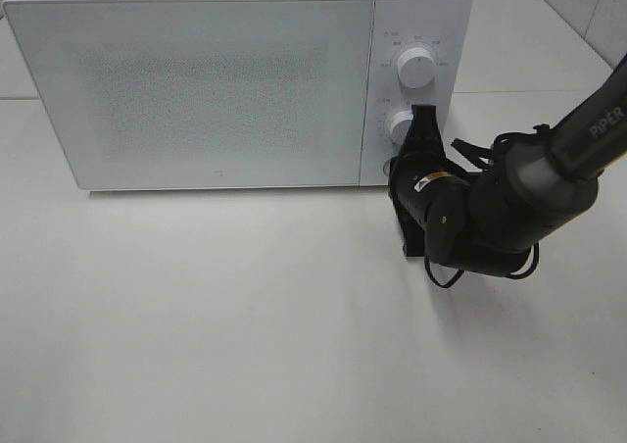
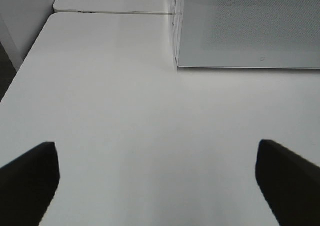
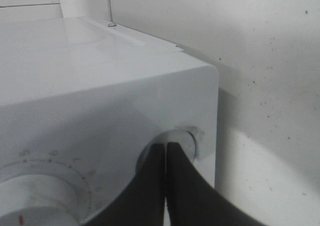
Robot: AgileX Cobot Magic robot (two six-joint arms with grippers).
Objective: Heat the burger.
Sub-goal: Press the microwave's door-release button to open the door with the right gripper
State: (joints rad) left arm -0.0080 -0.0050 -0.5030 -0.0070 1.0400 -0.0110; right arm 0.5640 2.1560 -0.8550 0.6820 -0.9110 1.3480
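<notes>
Closed microwave (image 1: 206, 90) blocks the back, open table (image 1: 216, 325) in front, right arm (image 1: 529, 183) crowding lower knob (image 1: 398, 126)

The left gripper (image 2: 159, 183) hangs over the white table (image 2: 120, 101), jaws spread wide. The microwave (image 2: 250, 26) stands ahead, its dotted door facing it.

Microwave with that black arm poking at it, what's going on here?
The right tool, closed, has its tips at the lower knob of the white microwave. The microwave's door is shut, so whatever is inside is hidden. The left tool hangs open above the table beside the microwave, holding nothing.
</notes>
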